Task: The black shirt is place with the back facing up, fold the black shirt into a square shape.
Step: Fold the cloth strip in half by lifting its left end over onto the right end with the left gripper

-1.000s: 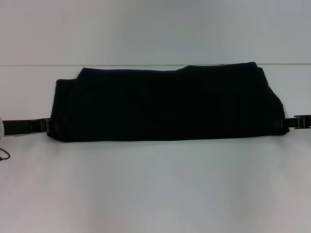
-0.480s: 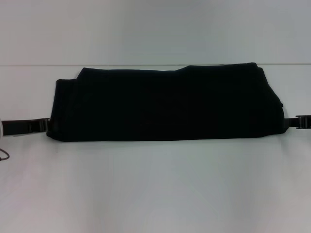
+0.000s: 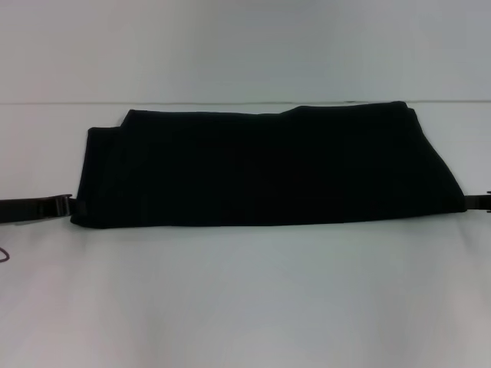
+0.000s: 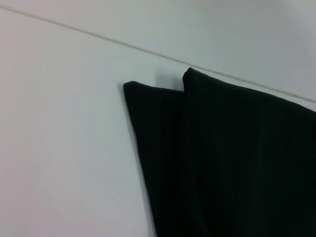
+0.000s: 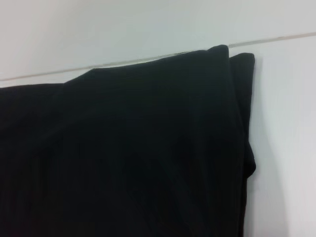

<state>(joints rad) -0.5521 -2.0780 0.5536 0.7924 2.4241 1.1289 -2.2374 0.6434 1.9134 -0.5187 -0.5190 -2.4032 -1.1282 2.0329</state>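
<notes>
The black shirt (image 3: pixel 261 165) lies folded into a long flat band across the white table, plain side up, with no lettering showing. My left gripper (image 3: pixel 67 205) comes in low from the left and meets the band's near left corner, shut on the cloth there. My right gripper (image 3: pixel 479 201) shows only as a dark tip at the picture's right edge, at the near right corner, which is drawn out towards it. The left wrist view shows the shirt's (image 4: pixel 237 163) layered far left corner. The right wrist view shows the shirt's (image 5: pixel 123 148) far right corner. Neither wrist view shows fingers.
The white table (image 3: pixel 245 299) stretches wide in front of the shirt. A thin seam line (image 3: pixel 61 103) runs across the back, just behind the shirt's far edge. A bit of thin cable (image 3: pixel 4 254) lies at the far left edge.
Both grippers have slid outward, left one leftward and right one almost out of view. The shirt's near corners have been drawn out with them, so the band is wider along its near edge.
</notes>
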